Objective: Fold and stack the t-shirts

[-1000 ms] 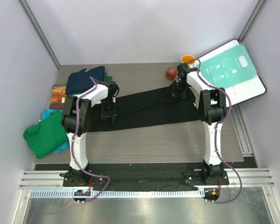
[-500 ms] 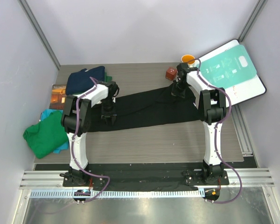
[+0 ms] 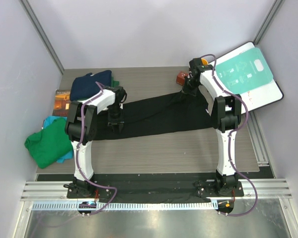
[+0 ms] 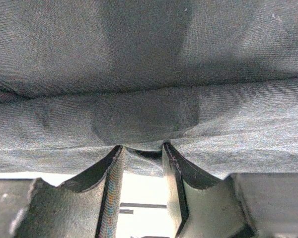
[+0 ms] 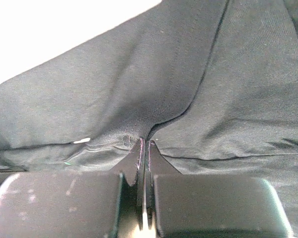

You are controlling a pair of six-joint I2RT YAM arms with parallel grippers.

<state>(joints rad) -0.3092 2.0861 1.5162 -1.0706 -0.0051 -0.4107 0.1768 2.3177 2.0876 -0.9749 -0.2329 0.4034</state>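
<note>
Early stage, it seems: black t-shirt (image 3: 159, 116) lies stretched mid-table (image 3: 188, 148), left claw (image 4: 142, 148) part open over it and right claw (image 5: 144, 141) clamped on it, while navy t-shirt (image 3: 89, 84), green t-shirt (image 3: 49, 144) and teal t-shirt (image 3: 49, 120) sit heaped at 9 to 10 o'clock, nothing stacked.

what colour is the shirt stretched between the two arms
The t-shirt is plain black; it shows best in the top external view.

No legible txt; board (image 3: 244, 69) print too small to read.

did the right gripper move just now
Yes. The right gripper has gone toward the far edge, nearer the red block, gripping the black t-shirt.
</note>
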